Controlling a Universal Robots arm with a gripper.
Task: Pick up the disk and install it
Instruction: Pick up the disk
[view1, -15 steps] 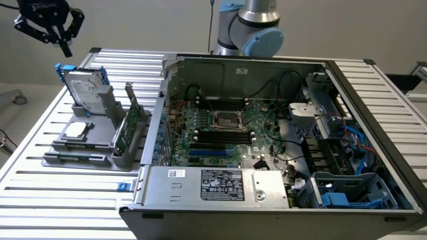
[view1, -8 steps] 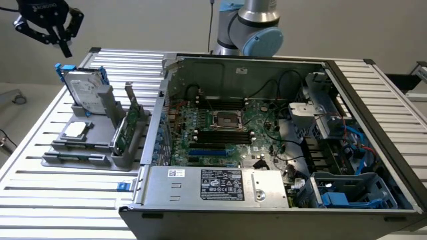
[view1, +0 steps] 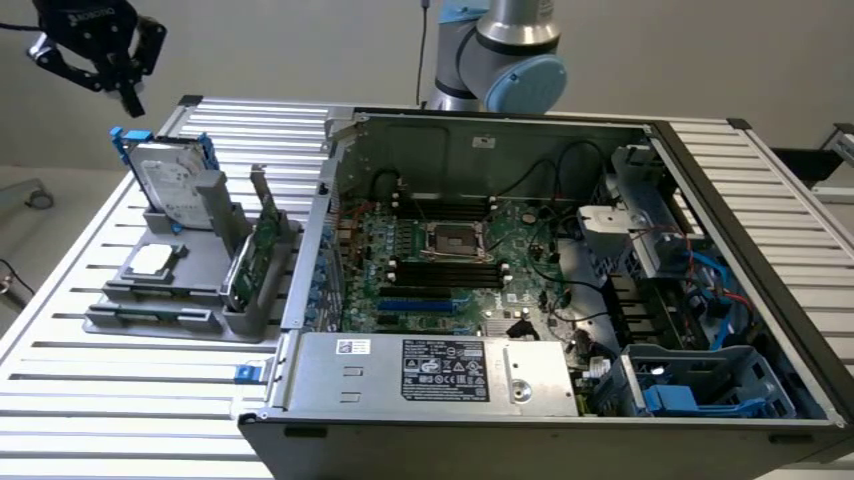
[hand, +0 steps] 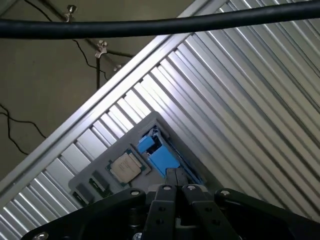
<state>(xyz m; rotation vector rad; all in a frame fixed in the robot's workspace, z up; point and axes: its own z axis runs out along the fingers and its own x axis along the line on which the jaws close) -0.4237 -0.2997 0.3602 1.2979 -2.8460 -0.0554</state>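
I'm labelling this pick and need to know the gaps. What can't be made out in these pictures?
1. Label print on the disk: too small in the exterior view.
2. The disk's flat faces, wrist view: seen edge-on, partly covered by the gripper.
3. Inside of the blue cage in the computer case: hidden by its own walls, exterior view.
4. Markings on the chip: too small.

No text is legible. The power supply (view1: 400, 385) carries a black label (view1: 445, 369) with white print and small symbols, too small to read. A small white sticker (view1: 352, 346) beside it is unreadable. Any print on the disk (view1: 171, 180) cannot be resolved.
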